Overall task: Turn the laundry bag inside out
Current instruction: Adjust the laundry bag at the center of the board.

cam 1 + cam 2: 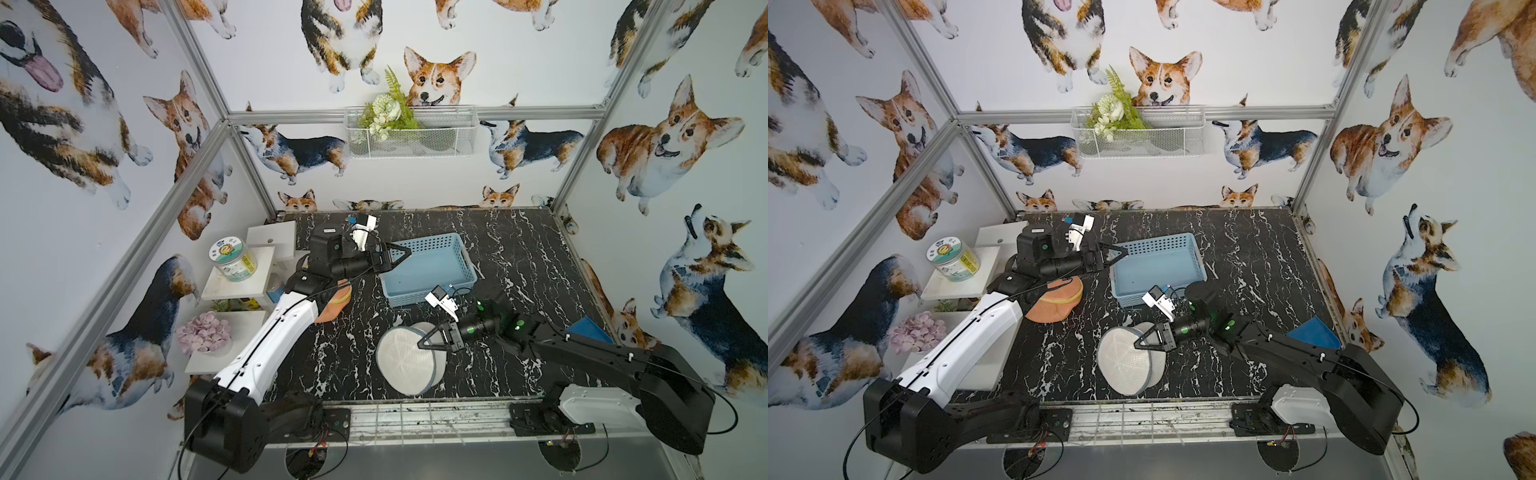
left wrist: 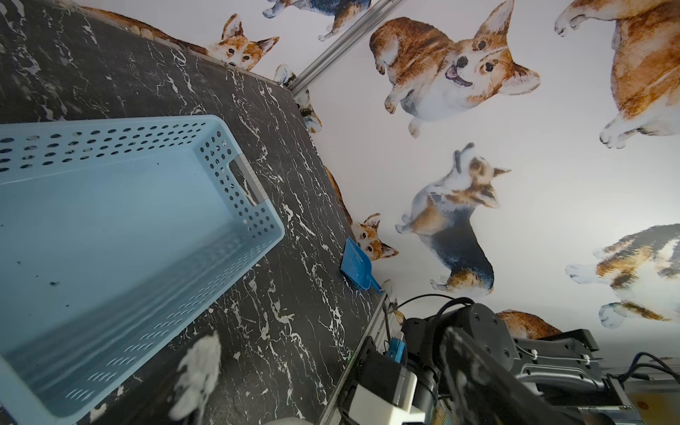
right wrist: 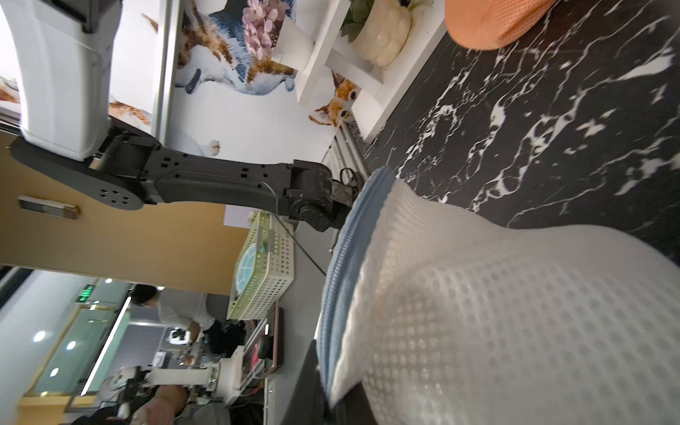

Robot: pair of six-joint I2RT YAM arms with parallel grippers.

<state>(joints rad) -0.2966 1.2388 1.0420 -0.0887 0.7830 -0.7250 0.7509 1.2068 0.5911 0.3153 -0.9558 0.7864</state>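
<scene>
The laundry bag (image 1: 405, 368), a round white mesh pouch with a blue zipper band, is held up by the right gripper over the black marble table (image 1: 519, 257) in the lower centre of both top views, close to the table's front edge. The right gripper (image 1: 424, 344) is reaching in from the lower right and sitting over the bag's upper right rim with its jaws closed on a pinch of the white mesh. In the right wrist view the bag (image 3: 515, 312) is filling the lower right of the frame, its fabric rising in a ridge toward the camera and its zipper band (image 3: 349, 257) curving along the left side of the mesh.

The left gripper (image 1: 405, 253) is hovering above the left corner of the blue basket (image 1: 428, 270), just above centre in both top views, with its jaws spread wide and nothing between them. The left wrist view is looking down into the basket (image 2: 254, 220).

An orange mesh bag (image 1: 1054, 305) is lying left of centre, partly under the left arm. A blue scoop (image 1: 590, 330) is resting by the table's right edge, well apart from the laundry bag.
</scene>
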